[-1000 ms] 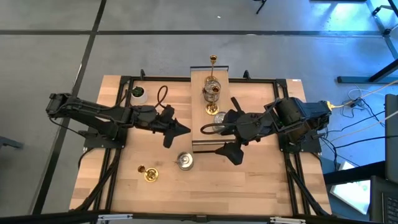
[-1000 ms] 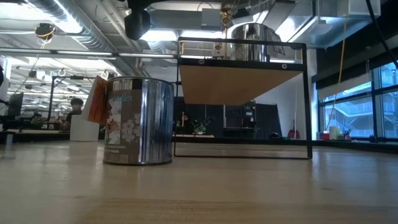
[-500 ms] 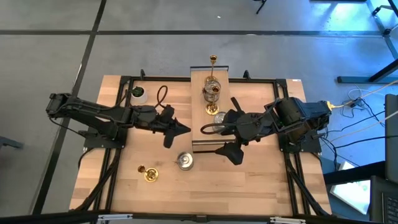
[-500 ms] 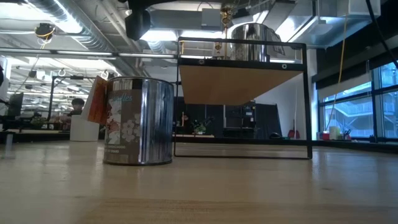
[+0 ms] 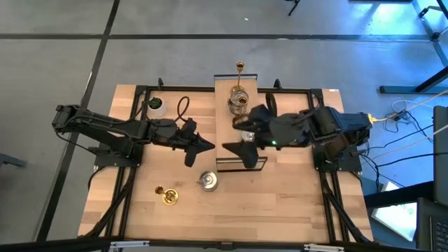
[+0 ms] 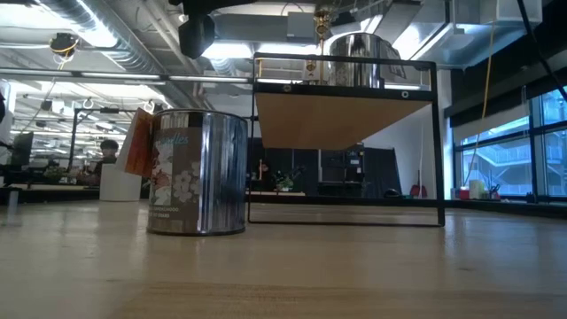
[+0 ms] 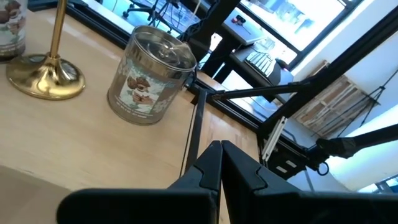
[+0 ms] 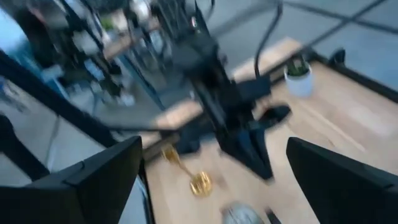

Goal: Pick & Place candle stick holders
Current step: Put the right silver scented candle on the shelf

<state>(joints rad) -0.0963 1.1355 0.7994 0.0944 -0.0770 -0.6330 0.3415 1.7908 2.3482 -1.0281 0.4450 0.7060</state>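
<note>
A gold candle stick holder [image 5: 166,196] and a squat silver tin can stand on their bases on the table's near left part. The left wrist view shows things on the shelf: a tin can and a gold holder [image 7: 46,73]. On the raised wooden shelf [image 5: 225,115] stand a gold holder [image 5: 239,68] at the far end and a tin can [image 5: 238,99]. My left gripper [image 5: 203,145] hangs shut above the table left of the shelf, its fingers [image 7: 219,167] together and holding nothing. My right gripper [image 5: 253,133] is open over the shelf, empty [image 8: 214,142].
A white cup with green inside [image 5: 155,106] stands at the far left. The shelf's black frame [image 6: 345,213] rests on the table's middle. From table height the silver tin can stands left of that frame. Bare wood lies near the table's front edge.
My right gripper has risen and swung toward the far edge and the left, tipping up from pointing steeply down. It now hangs over the shelf and a small silver tin can still shows between its fingers. It stays open. Nothing on the table has moved.
</note>
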